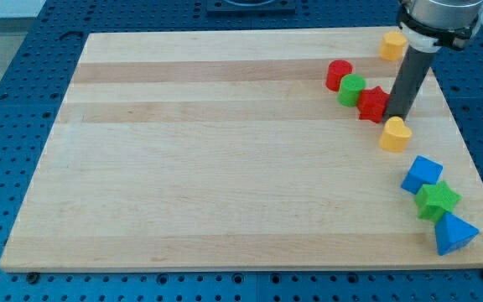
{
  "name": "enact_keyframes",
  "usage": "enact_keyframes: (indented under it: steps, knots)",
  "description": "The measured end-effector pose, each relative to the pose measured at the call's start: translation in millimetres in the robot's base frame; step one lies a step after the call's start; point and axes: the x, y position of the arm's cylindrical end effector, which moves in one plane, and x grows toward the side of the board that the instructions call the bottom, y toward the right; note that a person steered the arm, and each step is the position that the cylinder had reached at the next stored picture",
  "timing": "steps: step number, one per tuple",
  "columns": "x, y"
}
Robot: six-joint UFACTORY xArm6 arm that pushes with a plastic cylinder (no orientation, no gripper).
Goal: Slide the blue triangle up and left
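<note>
The blue triangle lies near the board's bottom right corner. Just up and left of it sit a green star and a blue cube, the three in a touching chain. My tip is far above them at the view's upper right, right beside a red star and just above a yellow heart. The rod rises to the arm at the top right.
A green cylinder and a red cylinder line up to the upper left of the red star. A yellow hexagon sits near the board's top right edge. The wooden board lies on a blue perforated table.
</note>
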Motion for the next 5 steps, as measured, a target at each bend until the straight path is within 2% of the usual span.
enact_keyframes:
  steps: [1,2,3,4,5]
  knots:
    - [-4.3,-1.1]
    - [12.2,30.5]
    - [32.1,51.5]
    - [74.6,51.5]
    - [89.9,51.7]
